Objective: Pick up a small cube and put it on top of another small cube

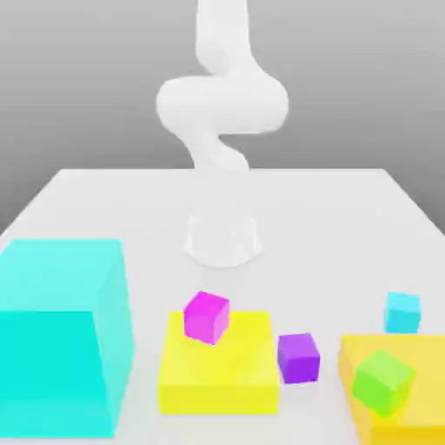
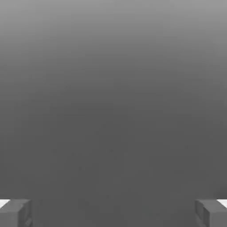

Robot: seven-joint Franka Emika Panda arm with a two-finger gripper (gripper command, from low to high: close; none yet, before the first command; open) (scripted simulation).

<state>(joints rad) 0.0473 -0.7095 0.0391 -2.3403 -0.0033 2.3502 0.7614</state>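
Observation:
The small cube [image 1: 402, 311] is light cyan and rests on the white table at the exterior view's right. A magenta cube [image 1: 207, 316] sits tilted on the back edge of a flat yellow block [image 1: 219, 369]. Beside that block, a purple cube [image 1: 298, 357] stands on the table. A green cube [image 1: 381, 381] lies on an orange-yellow block [image 1: 413, 421]. In the hand view my gripper [image 2: 113, 213] is open: its grey fingertips [image 2: 15, 213] stand far apart with nothing between them, against a plain grey background.
A huge cyan block [image 1: 61, 335] fills the front of the exterior view's left. The white arm [image 1: 222, 109] rises from its base [image 1: 222, 239] at the middle of the table [image 1: 330, 217].

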